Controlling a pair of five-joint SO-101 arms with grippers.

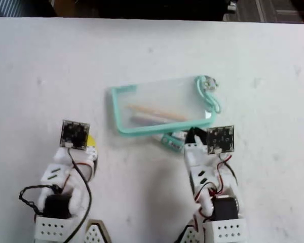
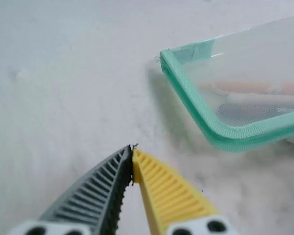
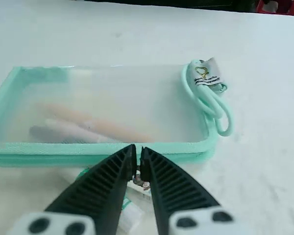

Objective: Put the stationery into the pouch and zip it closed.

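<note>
The pouch (image 1: pixel 162 104) lies flat at the centre of the table (image 1: pixel 142 45). Its long axis runs left to right, with the right end slightly farther from the arms. The loop strap (image 1: pixel 209 96) marks that right end. Through the translucent wall I see a pencil (image 1: pixel 157 112) and a pen (image 1: pixel 144 120), both aligned with the long axis. A small mint-and-white item (image 1: pixel 169 140) rests outside, just beside the near edge. The right end effector (image 3: pixel 138 152) sits over that item at the near edge, fingers together save a narrow slit; I cannot tell whether they pinch anything. The left end effector (image 2: pixel 133 149) is near the pouch's left corner, apart from it, fingers pressed together.
</note>
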